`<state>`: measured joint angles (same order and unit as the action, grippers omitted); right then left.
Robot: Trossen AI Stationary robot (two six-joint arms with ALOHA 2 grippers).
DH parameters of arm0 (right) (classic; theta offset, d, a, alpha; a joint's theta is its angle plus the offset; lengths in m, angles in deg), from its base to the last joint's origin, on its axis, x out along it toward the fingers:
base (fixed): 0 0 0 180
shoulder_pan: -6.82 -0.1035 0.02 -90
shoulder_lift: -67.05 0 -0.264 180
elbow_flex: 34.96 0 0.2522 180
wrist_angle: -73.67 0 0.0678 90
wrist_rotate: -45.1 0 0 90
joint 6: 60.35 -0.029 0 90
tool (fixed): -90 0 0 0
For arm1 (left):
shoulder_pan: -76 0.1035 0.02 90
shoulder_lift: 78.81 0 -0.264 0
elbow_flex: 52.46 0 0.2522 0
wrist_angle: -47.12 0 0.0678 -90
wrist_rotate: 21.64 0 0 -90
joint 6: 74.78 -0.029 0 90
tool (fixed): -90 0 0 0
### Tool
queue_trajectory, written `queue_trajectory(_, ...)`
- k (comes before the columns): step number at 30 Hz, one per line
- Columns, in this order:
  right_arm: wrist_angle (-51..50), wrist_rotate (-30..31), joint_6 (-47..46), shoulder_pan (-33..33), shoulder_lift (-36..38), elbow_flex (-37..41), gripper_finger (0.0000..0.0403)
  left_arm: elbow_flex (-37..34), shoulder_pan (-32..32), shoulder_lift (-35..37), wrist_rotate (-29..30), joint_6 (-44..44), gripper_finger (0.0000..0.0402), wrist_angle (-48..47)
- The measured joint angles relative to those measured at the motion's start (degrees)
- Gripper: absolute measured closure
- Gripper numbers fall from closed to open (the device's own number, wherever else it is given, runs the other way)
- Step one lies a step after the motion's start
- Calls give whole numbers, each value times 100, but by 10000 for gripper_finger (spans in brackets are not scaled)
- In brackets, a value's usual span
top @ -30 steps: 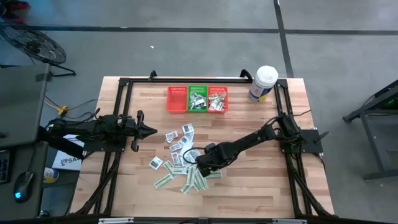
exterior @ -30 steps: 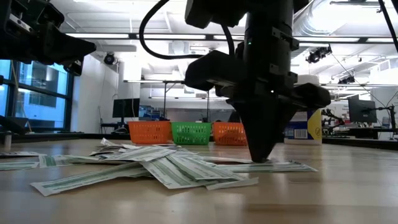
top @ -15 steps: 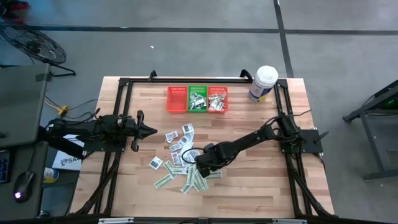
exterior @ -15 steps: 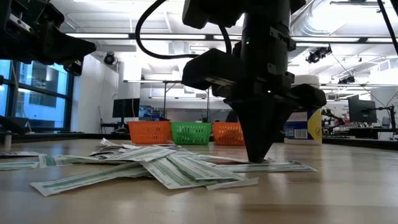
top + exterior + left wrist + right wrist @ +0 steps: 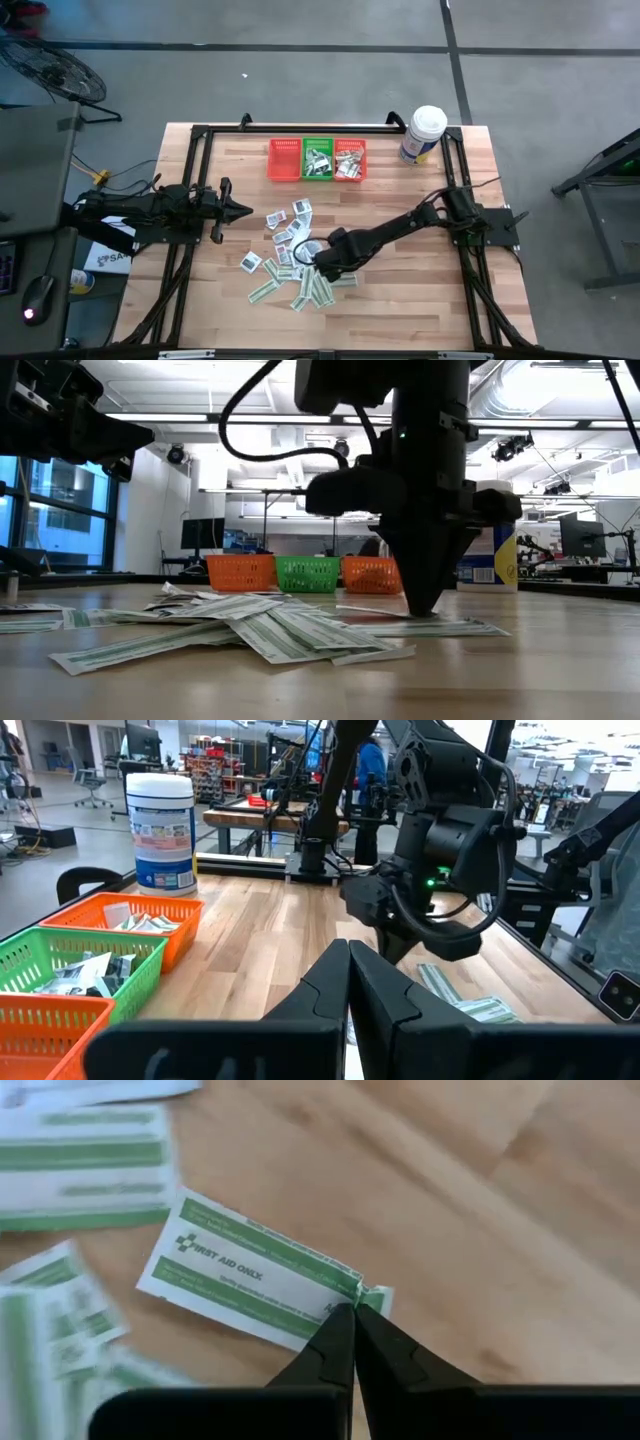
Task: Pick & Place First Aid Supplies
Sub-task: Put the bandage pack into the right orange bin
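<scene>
The first aid supplies lie as a loose pile of packets on the wooden table, squarish white ones and green-and-white strips. My right gripper stands over the pile's right side, pointing down, shut on one green-and-white strip. My left gripper waits shut at the table's left side, pointing level toward the right, clear of the pile. My right gripper pinches the strip's end between its two fingertips, coming from above and pointing down. Only that end is between the fingers. The rest of the strip reaches out sideways nearly level, just above the table.
At the far edge stand a red basket, a green basket and an orange basket, the last two with packets inside. A white tub with a blue label stands at the far right. Black frame rails run along the table's sides.
My right gripper has risen a little above the pile and turned slightly about its own axis, staying shut. The pinched strip has come up off the table with it.
</scene>
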<state>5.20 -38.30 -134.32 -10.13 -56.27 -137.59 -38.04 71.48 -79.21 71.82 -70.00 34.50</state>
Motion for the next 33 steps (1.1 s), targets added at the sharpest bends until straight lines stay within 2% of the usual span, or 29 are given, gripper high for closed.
queue_trajectory(17,-1084,555,533,176,174,-1046,402,0,1,-1,-1,0,400,-1)
queue_trajectory(26,-2066,1179,1083,624,184,-1858,403,0,1,0,1,0,400,-1)
queue_trajectory(33,-2113,1424,1755,1077,278,-1908,403,0,-1,-1,0,0,400,-1)
